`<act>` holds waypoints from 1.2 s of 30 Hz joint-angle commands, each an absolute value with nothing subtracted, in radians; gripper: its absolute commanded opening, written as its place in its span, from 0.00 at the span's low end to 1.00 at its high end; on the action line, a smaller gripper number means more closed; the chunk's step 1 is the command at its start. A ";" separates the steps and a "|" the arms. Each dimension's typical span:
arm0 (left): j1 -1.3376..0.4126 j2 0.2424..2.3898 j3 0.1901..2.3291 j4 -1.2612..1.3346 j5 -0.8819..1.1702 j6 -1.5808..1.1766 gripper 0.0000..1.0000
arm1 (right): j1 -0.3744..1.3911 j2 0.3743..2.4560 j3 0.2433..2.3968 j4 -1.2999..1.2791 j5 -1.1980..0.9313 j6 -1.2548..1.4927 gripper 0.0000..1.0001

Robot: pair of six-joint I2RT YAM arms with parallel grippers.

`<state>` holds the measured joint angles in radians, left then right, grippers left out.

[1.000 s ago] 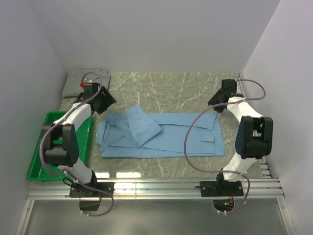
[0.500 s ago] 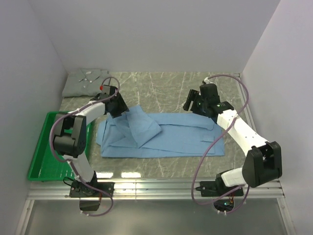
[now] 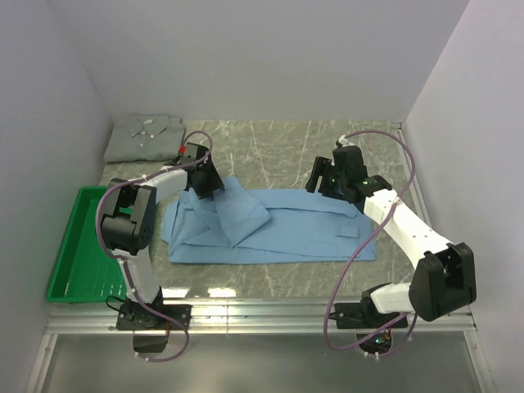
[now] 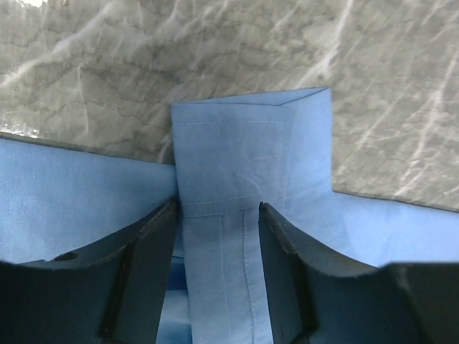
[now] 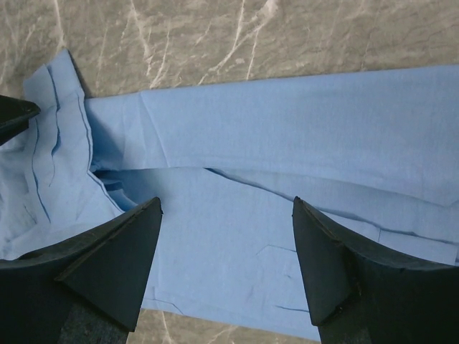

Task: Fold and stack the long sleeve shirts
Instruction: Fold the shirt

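Note:
The light blue long sleeve shirt (image 3: 278,229) lies spread flat across the middle of the table, with one sleeve (image 3: 237,211) folded over its left part. The pale grey-green shirt (image 3: 146,137) sits folded at the back left corner. My left gripper (image 3: 210,182) is low over the folded sleeve's cuff (image 4: 251,143). In the left wrist view the left gripper (image 4: 216,204) is open, its jaws astride the cuff strip. My right gripper (image 3: 322,177) hovers over the blue shirt's far edge. In the right wrist view the right gripper (image 5: 226,202) is wide open above the blue cloth (image 5: 287,129), holding nothing.
A green plastic tray (image 3: 82,237) lies at the left edge beside the left arm. White walls close in the table on the left, back and right. Marbled tabletop (image 3: 270,147) shows behind the blue shirt.
The left gripper travelled right from beside the grey-green shirt to the blue sleeve cuff, its jaws narrowing. The right arm swung left to the shirt's far edge and its jaws widened.

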<state>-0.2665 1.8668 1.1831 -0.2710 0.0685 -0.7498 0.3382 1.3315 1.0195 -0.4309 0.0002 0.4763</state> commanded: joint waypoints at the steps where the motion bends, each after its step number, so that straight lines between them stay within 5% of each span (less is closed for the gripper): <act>1: -0.279 1.878 1.220 -0.296 0.025 -0.773 0.55 | 0.342 1.299 1.026 -0.420 0.018 0.456 0.80; 13: -0.287 1.873 1.209 -0.287 0.028 -0.779 0.52 | 0.345 1.295 1.015 -0.408 0.009 0.457 0.80; 22: -0.298 1.868 1.218 -0.265 0.038 -0.762 0.23 | 0.345 1.275 1.008 -0.407 0.020 0.437 0.80; 26: -0.299 1.844 1.203 -0.239 0.044 -0.750 0.00 | 0.345 1.272 1.005 -0.399 0.003 0.434 0.79; 36: -0.356 1.718 1.192 -0.192 0.064 -0.546 0.00 | 0.367 1.224 1.034 -0.354 -0.148 0.324 0.77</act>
<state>-0.3187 1.8198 1.1828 -0.2470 0.0395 -0.6651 0.3485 1.2720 1.0077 -0.4080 -0.0593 0.3962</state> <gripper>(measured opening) 0.013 0.771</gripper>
